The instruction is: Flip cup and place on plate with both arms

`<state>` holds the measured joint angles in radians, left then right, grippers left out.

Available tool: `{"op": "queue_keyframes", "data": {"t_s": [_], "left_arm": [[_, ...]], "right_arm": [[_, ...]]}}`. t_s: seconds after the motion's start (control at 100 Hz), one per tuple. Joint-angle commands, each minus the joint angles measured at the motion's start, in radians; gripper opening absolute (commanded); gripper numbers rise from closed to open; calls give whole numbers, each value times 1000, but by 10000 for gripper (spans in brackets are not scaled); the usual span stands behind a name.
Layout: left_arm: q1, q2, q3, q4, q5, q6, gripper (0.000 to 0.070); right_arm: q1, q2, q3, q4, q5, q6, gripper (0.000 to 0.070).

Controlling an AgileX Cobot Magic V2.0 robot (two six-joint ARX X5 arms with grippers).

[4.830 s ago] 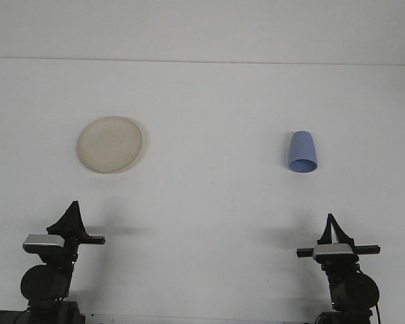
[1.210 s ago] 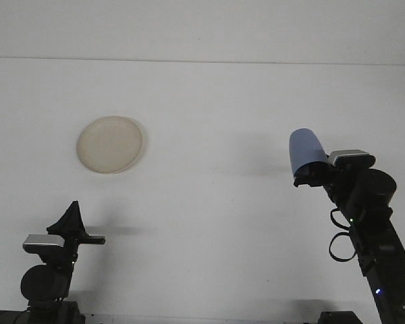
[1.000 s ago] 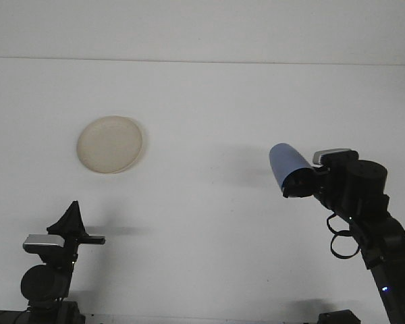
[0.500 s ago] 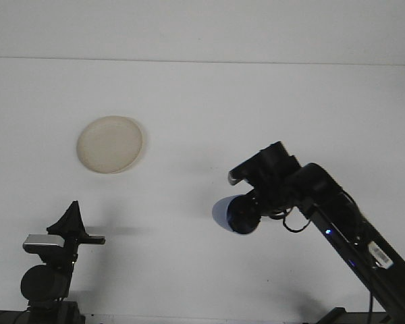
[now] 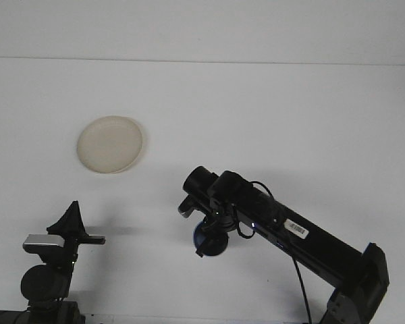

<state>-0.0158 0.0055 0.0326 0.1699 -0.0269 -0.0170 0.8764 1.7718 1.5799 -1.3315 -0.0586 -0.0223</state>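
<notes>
Your right gripper (image 5: pixel 210 244) clamps the blue cup (image 5: pixel 201 237); left gripper (image 5: pixel 71 217), fingers together, sits below the plate (image 5: pixel 111 144).

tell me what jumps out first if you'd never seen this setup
The long black right arm reaches diagonally across the white table, its gripper holding the blue cup low near the centre. The cream plate sits bare at upper left, and the left gripper waits at the bottom left corner.

My desk (image 5: pixel 270 115) shows a smooth matt white, the plate (image 5: pixel 111 144) a dull cream plastic look, the cup (image 5: pixel 209 239) a blue plastic look, and my right arm (image 5: pixel 283 233) a black, faintly glossy casing.
</notes>
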Motion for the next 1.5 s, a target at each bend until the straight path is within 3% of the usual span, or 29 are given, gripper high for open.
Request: {"op": "queue_keyframes", "data": {"t_s": [0.0,0.78,0.83,0.95,1.01,1.4,1.49], "left_arm": [[0,-2,-18,11,-2,-3,14],[0,-2,-18,11,-2,-2,14],[0,-2,-18,11,-2,-3,13],[0,-2,-18,11,-2,-2,14],[0,-2,-18,11,-2,-2,14],[0,-2,-18,12,-2,-6,13],[0,-2,-17,16,-2,-58,10]], "right_arm": [[15,43,24,-6,12,-8,2],[20,147,23,37,6,-32,7],[20,147,23,40,6,-32,45],[21,144,26,33,-4,-31,280],[15,137,33,24,-5,-33,358],[-23,-29,222,37,-4,-39,370],[-43,-104,240,94,-4,-39,370]]}}
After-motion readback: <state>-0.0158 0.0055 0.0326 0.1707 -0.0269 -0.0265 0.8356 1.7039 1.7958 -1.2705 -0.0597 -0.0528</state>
